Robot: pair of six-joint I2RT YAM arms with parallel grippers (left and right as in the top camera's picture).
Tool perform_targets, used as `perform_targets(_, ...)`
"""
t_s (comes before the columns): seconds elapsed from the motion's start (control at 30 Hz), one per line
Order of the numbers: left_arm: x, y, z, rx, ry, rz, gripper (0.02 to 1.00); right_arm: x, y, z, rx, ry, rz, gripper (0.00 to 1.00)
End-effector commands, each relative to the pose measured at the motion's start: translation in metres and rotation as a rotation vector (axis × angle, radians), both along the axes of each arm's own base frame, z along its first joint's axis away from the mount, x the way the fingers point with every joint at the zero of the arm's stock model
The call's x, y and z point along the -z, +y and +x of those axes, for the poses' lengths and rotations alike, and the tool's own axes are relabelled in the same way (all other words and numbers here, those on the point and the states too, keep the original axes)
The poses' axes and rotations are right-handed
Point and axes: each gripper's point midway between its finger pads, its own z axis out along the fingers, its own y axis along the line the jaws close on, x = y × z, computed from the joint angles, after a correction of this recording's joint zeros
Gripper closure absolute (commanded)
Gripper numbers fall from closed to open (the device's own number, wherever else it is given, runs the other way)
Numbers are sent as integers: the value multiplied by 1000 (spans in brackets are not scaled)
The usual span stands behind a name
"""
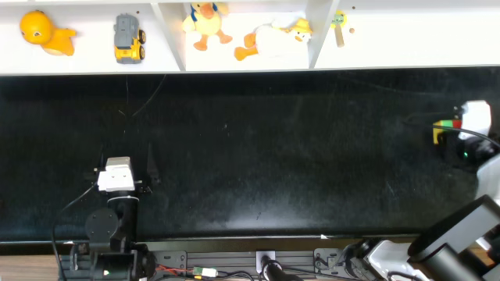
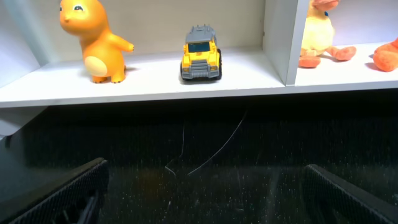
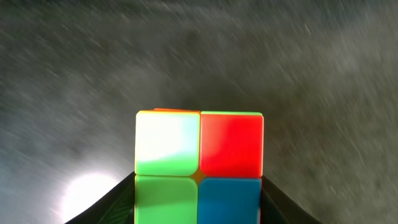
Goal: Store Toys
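A colour-tiled puzzle cube (image 3: 199,162) sits between the fingers of my right gripper (image 3: 198,214), which is shut on it over the black mat. From above, that gripper (image 1: 453,134) and the cube (image 1: 442,131) are at the far right of the table. My left gripper (image 2: 205,205) stands open and empty at the near left (image 1: 125,162), facing the white shelf (image 2: 155,84). On the shelf are an orange dinosaur figure (image 2: 96,40), a yellow toy truck (image 2: 201,56) and a duck plush (image 2: 317,34).
The shelf (image 1: 250,66) runs along the table's far edge, split by dividers. It also holds a second plush (image 1: 273,39) and a small toy (image 1: 339,25). Black mat (image 1: 273,156) covers the table between the arms and the shelf.
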Motion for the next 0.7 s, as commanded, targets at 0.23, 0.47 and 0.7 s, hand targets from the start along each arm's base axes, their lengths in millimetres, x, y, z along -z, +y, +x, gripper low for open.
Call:
perform_targets(0.23, -1, -3, 0, 14, -6, 19, 20, -36, 32, 53, -6, -108, -66, 735)
perform_targets(0.47, -1, -3, 0, 14, -6, 19, 20, -53, 37, 70, 10, -160, -67, 748)
perform_targets(0.7, -1, -3, 0, 14, -6, 19, 20, -83, 34, 75, 15, -221, -100, 750)
